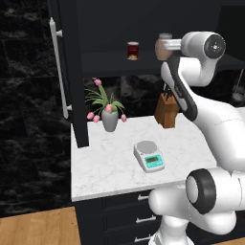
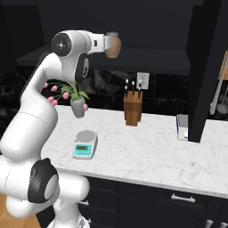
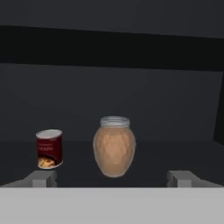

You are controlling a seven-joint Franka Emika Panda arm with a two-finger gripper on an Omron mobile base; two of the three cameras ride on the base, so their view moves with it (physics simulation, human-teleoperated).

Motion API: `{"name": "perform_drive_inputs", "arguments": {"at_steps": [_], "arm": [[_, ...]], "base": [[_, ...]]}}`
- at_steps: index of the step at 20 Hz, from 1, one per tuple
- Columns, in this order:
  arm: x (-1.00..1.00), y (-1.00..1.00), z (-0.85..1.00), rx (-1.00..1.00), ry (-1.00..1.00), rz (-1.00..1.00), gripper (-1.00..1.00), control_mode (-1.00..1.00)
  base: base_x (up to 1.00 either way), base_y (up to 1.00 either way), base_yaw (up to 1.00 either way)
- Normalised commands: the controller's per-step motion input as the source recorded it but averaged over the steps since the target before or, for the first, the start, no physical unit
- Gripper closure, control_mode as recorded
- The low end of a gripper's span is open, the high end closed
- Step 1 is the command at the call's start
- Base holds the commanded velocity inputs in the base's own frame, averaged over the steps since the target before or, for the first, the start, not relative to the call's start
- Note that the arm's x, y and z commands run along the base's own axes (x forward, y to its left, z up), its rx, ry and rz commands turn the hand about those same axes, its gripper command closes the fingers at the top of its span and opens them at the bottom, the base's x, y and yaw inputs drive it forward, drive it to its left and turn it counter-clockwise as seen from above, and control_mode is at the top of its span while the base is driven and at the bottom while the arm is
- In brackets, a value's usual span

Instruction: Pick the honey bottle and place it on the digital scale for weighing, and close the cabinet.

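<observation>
The honey bottle, an amber jar with a grey lid, stands upright on the dark shelf inside the cabinet; it also shows as the honey bottle in both base views. My gripper is open, level with the jar, its fingertips spread wide to either side just short of it. The gripper reaches into the shelf opening. The cabinet door stands open, with a pale bar handle. The digital scale sits bare on the marble counter below.
A dark red can stands on the shelf left of the jar. On the counter are a vase of pink tulips, a knife block and a flat white device. Drawers lie beneath.
</observation>
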Motion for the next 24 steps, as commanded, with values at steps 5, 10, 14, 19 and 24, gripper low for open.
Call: {"name": "perform_drive_inputs", "arguments": {"at_steps": [5, 10, 14, 19, 24], "arm": [[0.41, -0.11, 0.00, 0.01, 0.00, 0.00, -1.00, -1.00], [0.32, -0.13, 0.00, 0.00, 0.00, 0.00, -1.00, -1.00], [0.39, -0.10, 0.00, 0.00, 0.00, 0.00, -1.00, -1.00], [0.40, -0.01, 0.00, 0.00, 0.00, 0.00, -1.00, -1.00], [0.36, 0.00, 0.00, 0.00, 0.00, 0.00, -1.00, -1.00]], "base": [[0.00, 0.00, 0.00], [0.00, 0.00, 0.00], [0.00, 0.00, 0.00], [0.00, 0.00, 0.00], [0.00, 0.00, 0.00]]}}
